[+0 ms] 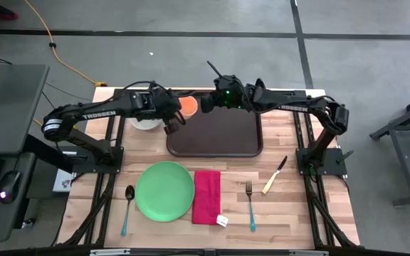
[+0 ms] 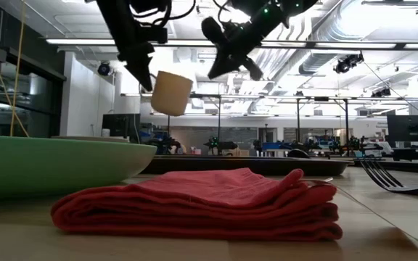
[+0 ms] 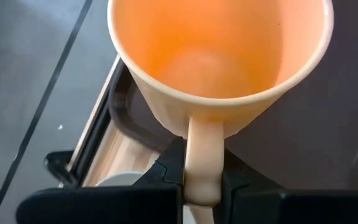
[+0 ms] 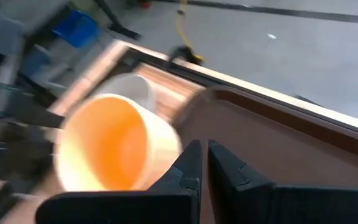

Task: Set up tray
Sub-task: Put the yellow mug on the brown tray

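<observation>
An orange cup (image 1: 188, 107) hangs in the air over the far left corner of the dark brown tray (image 1: 223, 139), mouth up. My left gripper (image 1: 179, 111) reaches in from the table's left and is shut on it. My right gripper (image 1: 204, 104) hovers shut over the tray's far edge, just to the right of the cup. In the low view a gap shows between my right gripper (image 2: 222, 64) and the cup (image 2: 171, 92). The right wrist view shows the cup (image 4: 114, 152) beside my right gripper (image 4: 204, 163) above the tray (image 4: 291, 146). My left gripper pinches the cup's handle (image 3: 202, 163) between its two fingers, one on each flat side of the loop. The fingers slant down from the table's left. The cup (image 3: 219, 56) is lifted clear of the tray, slightly tilted, its mouth upward.
A white bowl (image 1: 145, 123) stands left of the tray, under my left arm. Nearer the front lie a spoon (image 1: 127, 208), a green plate (image 1: 164, 190), a folded red napkin (image 1: 206, 196), a fork (image 1: 250, 203) and a knife (image 1: 274, 176).
</observation>
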`<action>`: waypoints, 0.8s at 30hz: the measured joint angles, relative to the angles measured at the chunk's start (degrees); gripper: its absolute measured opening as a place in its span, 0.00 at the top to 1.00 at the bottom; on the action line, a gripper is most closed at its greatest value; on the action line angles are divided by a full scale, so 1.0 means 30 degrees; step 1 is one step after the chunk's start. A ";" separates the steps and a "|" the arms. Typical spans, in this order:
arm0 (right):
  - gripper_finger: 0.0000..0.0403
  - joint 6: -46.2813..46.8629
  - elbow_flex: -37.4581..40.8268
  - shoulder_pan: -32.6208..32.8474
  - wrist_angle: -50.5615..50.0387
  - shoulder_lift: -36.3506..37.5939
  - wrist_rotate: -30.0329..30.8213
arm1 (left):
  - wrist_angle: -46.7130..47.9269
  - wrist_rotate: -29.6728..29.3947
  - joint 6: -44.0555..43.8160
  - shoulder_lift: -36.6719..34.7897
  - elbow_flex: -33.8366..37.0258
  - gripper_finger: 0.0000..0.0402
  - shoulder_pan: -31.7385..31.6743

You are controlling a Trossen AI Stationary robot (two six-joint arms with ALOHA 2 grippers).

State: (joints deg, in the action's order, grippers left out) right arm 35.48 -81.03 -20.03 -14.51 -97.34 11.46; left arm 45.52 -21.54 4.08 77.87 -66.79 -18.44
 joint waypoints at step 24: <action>1.00 0.0226 0.0029 0.0015 -0.7525 0.1276 0.2747 | -1.0560 0.3078 -0.2034 0.0007 0.5533 0.84 -0.4312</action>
State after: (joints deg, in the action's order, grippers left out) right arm 36.16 -80.95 -19.99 -37.08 -93.51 19.70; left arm 13.84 -12.31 -2.03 77.89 -50.19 -31.37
